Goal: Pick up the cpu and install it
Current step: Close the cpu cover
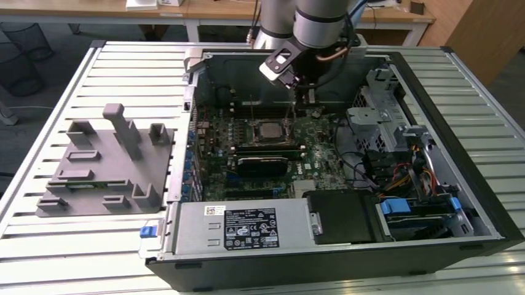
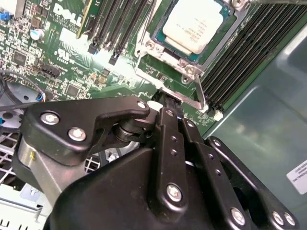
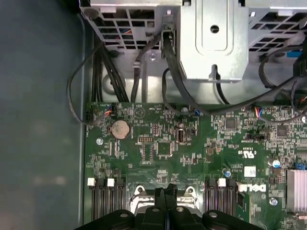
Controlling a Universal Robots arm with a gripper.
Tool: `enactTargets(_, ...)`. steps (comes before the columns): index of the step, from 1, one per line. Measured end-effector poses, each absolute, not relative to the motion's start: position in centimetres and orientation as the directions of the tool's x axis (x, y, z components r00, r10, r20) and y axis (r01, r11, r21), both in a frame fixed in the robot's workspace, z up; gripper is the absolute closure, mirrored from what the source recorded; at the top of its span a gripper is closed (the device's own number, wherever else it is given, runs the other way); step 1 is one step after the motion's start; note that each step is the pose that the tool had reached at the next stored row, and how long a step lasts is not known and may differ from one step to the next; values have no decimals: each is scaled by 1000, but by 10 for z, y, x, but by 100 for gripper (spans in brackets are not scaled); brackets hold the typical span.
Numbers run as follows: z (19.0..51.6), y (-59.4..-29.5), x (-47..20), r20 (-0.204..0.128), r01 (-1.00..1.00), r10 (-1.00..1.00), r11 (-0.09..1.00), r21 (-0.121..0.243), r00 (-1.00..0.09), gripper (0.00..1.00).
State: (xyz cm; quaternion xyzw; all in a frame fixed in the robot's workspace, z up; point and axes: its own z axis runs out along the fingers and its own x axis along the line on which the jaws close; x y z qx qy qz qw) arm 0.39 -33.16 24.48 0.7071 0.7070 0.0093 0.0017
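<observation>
Already seated: cpu (image 2: 199, 24) flat inside socket frame (image 2: 144, 48), silvery lid up. Gripper (image 2: 168, 101) clenched, empty, tips just beside frame corner, near lever (image 2: 199, 93). Chip likely light, stiff, slick lid, fragile underside; hold by opposite edges only.

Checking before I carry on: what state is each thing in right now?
cpu: lying flat in the motherboard socket, metal frame around it.
tool: shut, nothing seen in it, tips close beside the socket.
computer case: on its side, open on top.
grey fixture: beside the case, at the exterior view's left.
</observation>
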Motion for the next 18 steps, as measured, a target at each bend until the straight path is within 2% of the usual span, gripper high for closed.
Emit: enactTargets(18, 239, -332, -11, 11, 1000, 1000, 0, 16, 0, 89)
